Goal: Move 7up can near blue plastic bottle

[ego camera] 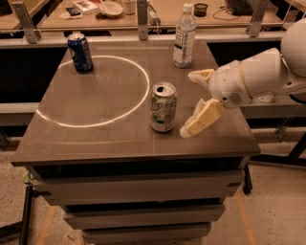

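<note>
The 7up can (163, 106) stands upright near the middle of the grey table (95, 143), white and silver with green markings. The blue plastic bottle (184, 37) stands upright at the table's far right, with a white cap and pale label. My gripper (195, 103) is open and empty, just right of the can, its cream fingers spread with one finger (202, 118) low near the can and the other (201, 75) higher. It does not touch the can.
A dark blue soda can (80, 52) stands at the far left of the table, on a white circle line (143, 95). Desks with clutter (110, 7) lie beyond the table. The table's right edge is under my arm (253, 79).
</note>
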### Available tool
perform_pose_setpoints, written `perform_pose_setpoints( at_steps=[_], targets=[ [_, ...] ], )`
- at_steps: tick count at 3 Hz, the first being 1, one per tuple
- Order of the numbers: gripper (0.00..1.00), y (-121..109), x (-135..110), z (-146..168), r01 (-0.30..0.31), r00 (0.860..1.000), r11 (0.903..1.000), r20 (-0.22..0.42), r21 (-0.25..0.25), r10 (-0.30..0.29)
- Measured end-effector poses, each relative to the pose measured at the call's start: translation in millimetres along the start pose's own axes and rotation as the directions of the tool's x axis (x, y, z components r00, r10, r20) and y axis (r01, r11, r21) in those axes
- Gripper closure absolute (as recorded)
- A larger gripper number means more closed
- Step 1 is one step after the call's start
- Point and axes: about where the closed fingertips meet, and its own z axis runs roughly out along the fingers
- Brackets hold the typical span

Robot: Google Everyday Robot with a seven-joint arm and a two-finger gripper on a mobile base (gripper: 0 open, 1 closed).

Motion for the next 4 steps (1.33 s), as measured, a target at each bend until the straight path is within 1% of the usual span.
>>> perform_pose_setpoints(
  at_steps=[1, 2, 3, 4],
  targets=[
    [0.0, 7, -12, 31, 0.015, 0.998, 0.9968, 0.055, -0.078, -0.011],
    [0.0, 13, -8, 53, -0.008, 0.997, 0.9921, 0.079, -0.125, 0.017],
    [0.16, 16, -2, 66, -0.026, 0.995, 0.9875, 0.091, -0.156, 0.041],
    [0.39, 17, 2, 72, -0.035, 0.993, 0.9847, 0.109, -0.171, 0.054]
  ],
)
